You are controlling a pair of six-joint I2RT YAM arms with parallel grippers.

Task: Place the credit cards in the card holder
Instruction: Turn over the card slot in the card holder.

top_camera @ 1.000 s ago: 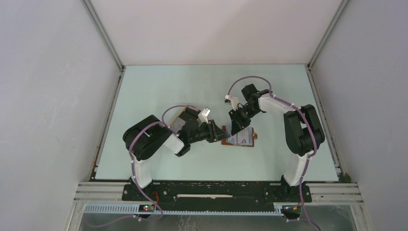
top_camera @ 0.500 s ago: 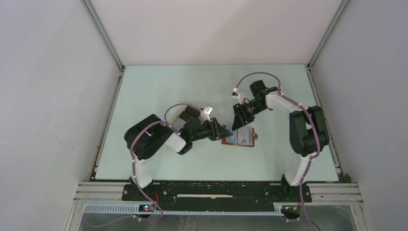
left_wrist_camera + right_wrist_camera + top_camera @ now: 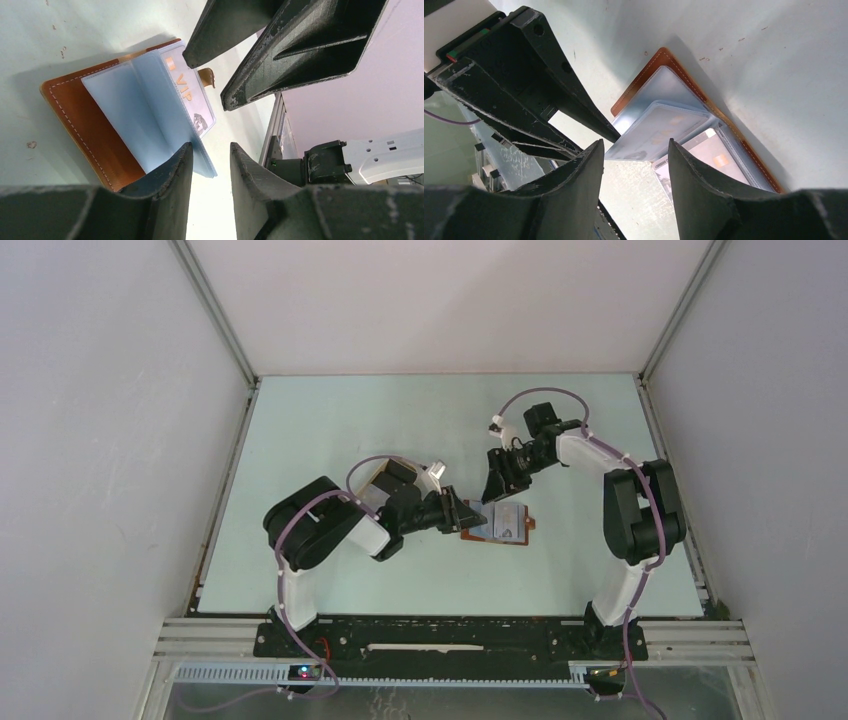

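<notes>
The card holder (image 3: 522,537) lies open on the table, brown leather (image 3: 75,115) under clear sleeves. A VIP-marked credit card (image 3: 187,95) with an orange chip (image 3: 719,160) sits in one sleeve. My left gripper (image 3: 468,515) is open at the holder's left edge, and one fingertip (image 3: 182,155) rests on a sleeve with nothing between the jaws. My right gripper (image 3: 495,485) hangs open just above the holder's far side, holding nothing (image 3: 636,145).
A tan tray (image 3: 372,478) shows partly behind the left arm's wrist. Metal frame rails (image 3: 440,625) run along the near table edge. The two grippers' fingers are close together over the holder.
My right gripper has opened and pulled up and back from the card holder. My left gripper has stayed at the holder's left edge.
</notes>
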